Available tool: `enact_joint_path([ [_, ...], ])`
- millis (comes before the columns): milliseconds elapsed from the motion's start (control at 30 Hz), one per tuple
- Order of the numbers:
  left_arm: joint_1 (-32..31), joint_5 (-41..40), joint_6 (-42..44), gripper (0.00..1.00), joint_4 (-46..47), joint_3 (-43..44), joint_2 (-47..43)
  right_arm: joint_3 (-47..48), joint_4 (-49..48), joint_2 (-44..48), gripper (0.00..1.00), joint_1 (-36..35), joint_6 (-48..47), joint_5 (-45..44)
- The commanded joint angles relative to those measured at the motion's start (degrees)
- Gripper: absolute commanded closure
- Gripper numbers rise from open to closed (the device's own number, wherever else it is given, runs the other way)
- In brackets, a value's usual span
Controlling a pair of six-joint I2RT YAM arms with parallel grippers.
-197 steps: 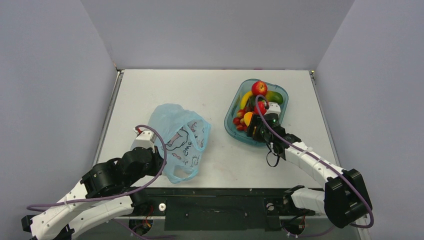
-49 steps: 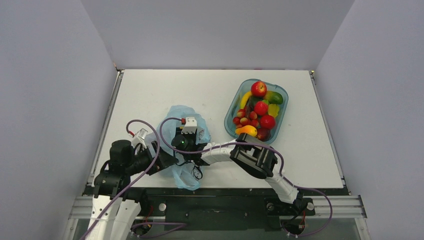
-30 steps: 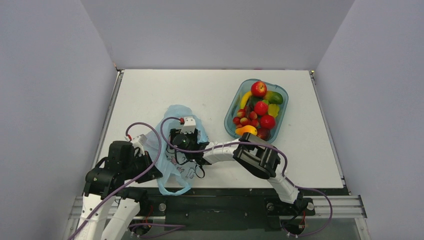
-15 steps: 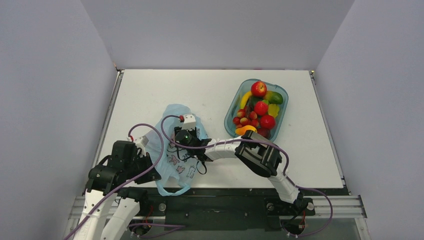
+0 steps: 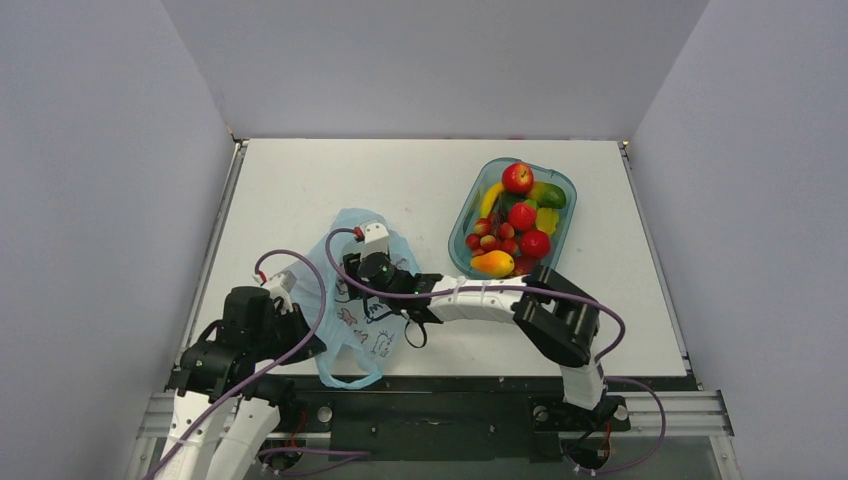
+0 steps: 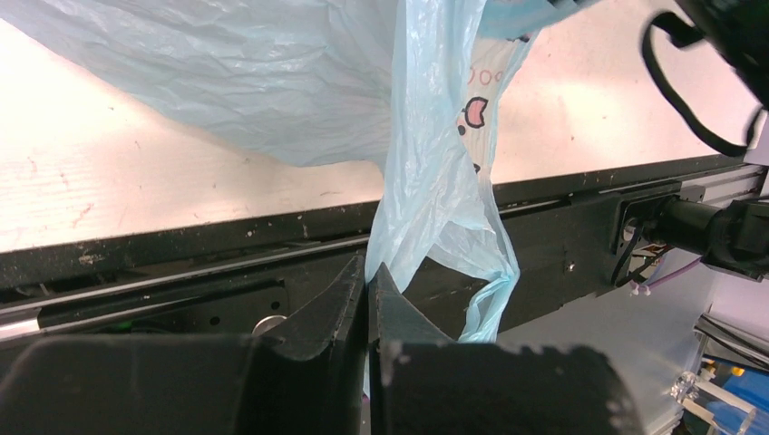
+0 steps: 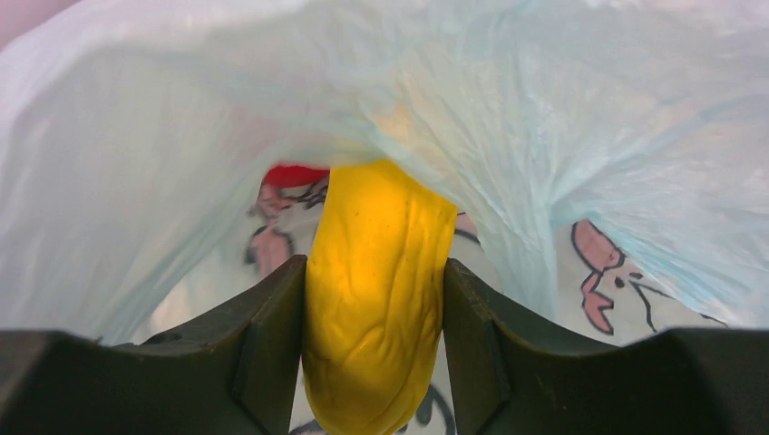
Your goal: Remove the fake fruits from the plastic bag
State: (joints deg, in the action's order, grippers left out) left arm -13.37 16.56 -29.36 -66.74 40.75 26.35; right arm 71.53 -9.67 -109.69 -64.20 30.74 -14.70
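My right elbow had swung out toward 4 o'clock since a second ago. The right gripper (image 7: pixel 374 272) sat inside the plastic bag (image 5: pixel 360 335), clamped on the short yellow fruit (image 7: pixel 381 227). The left gripper (image 6: pixel 367 294) pinched the bag's film tight, at the table's (image 5: pixel 300 180) 7 o'clock edge.

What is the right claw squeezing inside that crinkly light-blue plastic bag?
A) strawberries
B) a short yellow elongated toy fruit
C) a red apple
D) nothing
B: in the right wrist view the right gripper clamps a short yellow elongated toy fruit inside the crinkly light-blue plastic bag.
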Motion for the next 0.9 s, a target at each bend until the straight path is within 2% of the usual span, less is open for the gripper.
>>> enact_joint_path([
  [0,-0.12,-1.3,-0.64,1.0,4.74,0.65,-1.98,-4.86,-1.9,6.95,1.0,0.95,2.22,14.07],
  [133,-0.06,-1.05,-0.19,1.0,6.22,0.49,-1.82,-9.36,-2.66,11.52,1.0,1.56,3.16,22.25],
  [267,0.01,-0.14,0.06,1.0,6.91,-0.27,-0.21,-13.93,-0.91,17.79,1.0,1.93,2.04,26.89],
  [467,0.05,-0.15,0.07,1.0,6.88,-0.32,0.24,-20.64,4.96,28.7,1.0,3.12,-0.84,27.9],
  [567,0.08,-0.25,-0.05,1.0,6.8,-0.29,-0.16,-23.51,8.18,38.09,1.0,4.02,-2.58,26.93],
  [700,-0.02,-0.45,-0.18,1.0,6.64,-0.22,-0.71,-26.26,14.54,48.54,1.0,6.36,-5.24,17.5],
  [833,-0.08,-0.4,-0.12,1.0,6.47,-0.11,-0.86,-29.41,16.46,55.73,1.0,12.3,-5.7,0.36],
  [867,-0.04,-0.34,-0.1,1.0,6.41,-0.05,-0.75,-30.02,16.71,56.39,1.0,13.6,-5.01,-1.61],
])
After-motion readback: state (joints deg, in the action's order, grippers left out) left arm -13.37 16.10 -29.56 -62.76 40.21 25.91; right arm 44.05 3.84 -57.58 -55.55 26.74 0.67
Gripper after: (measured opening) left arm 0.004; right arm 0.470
